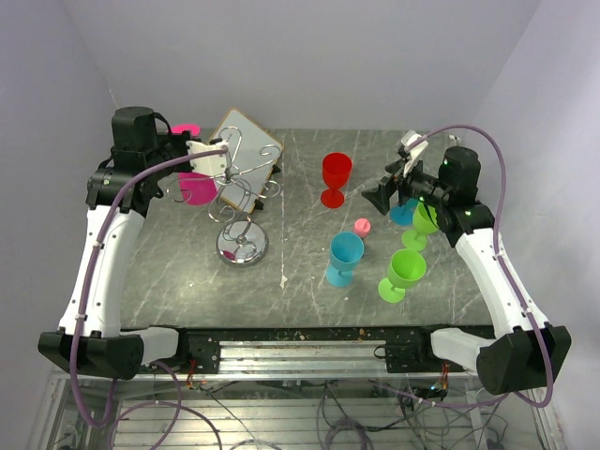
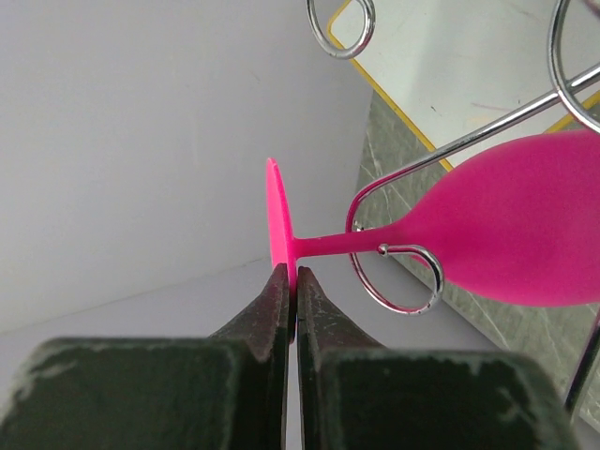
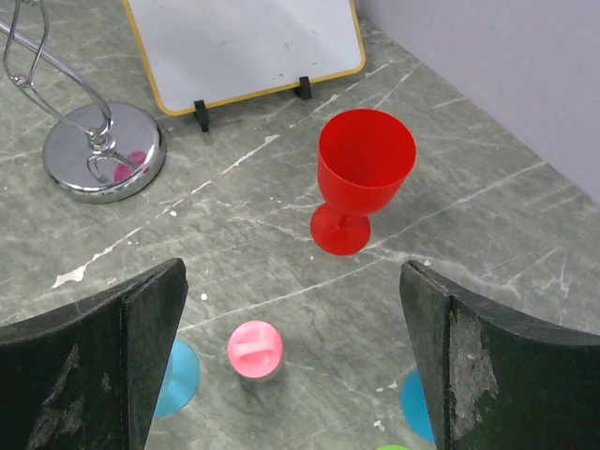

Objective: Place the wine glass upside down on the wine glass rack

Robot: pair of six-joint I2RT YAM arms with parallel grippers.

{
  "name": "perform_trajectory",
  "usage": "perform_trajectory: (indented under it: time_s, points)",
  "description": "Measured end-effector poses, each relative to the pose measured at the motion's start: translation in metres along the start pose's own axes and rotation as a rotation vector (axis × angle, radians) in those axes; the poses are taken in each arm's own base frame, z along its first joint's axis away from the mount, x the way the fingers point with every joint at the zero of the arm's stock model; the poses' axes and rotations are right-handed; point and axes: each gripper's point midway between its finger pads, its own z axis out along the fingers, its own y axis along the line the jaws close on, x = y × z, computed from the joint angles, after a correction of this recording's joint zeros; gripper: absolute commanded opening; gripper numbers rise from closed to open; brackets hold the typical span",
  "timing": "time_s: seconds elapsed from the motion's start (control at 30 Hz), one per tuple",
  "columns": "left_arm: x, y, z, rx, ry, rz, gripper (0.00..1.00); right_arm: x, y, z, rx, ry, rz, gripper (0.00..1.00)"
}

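A pink wine glass [image 2: 525,225] hangs at the silver wire rack [image 1: 234,202] at the table's left. Its stem [image 2: 337,246] lies inside a curled hook arm [image 2: 403,281] of the rack, and its bowl [image 1: 198,187] sits below its foot [image 1: 185,129]. My left gripper [image 2: 292,274] is shut on the thin edge of the glass's foot disc. It shows in the top view [image 1: 194,142] beside the rack's upper arms. My right gripper [image 3: 292,272] is open and empty, above the table near a red glass [image 3: 361,178], far from the rack.
The rack's shiny disc base [image 1: 242,246] stands in front of a white board [image 1: 249,141]. Red [image 1: 336,178], blue [image 1: 344,258] and green [image 1: 403,274] glasses and a small pink cap [image 1: 362,226] stand mid-right. A second green glass [image 1: 422,225] stands under the right arm.
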Motion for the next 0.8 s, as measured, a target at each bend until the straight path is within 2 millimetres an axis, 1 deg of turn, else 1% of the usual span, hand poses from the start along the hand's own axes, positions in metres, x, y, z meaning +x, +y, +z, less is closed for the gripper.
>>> perform_trajectory:
  time_s: [0.13, 0.37, 0.57, 0.8]
  points:
    - [0.003, -0.001, -0.001, -0.001, 0.02, -0.014, 0.08, 0.004, 0.001, 0.001, -0.006, 0.006, 0.006, 0.96]
    - [0.007, -0.004, -0.007, -0.008, 0.043, -0.026, 0.11, 0.003, 0.004, 0.0, -0.022, -0.001, 0.005, 0.96]
    - [0.006, -0.006, -0.013, -0.011, 0.044, -0.031, 0.11, 0.003, 0.005, 0.001, -0.025, -0.001, 0.004, 0.96]
    - [0.005, -0.01, -0.016, 0.002, 0.044, -0.034, 0.11, 0.003, 0.005, 0.001, -0.026, -0.001, 0.004, 0.97]
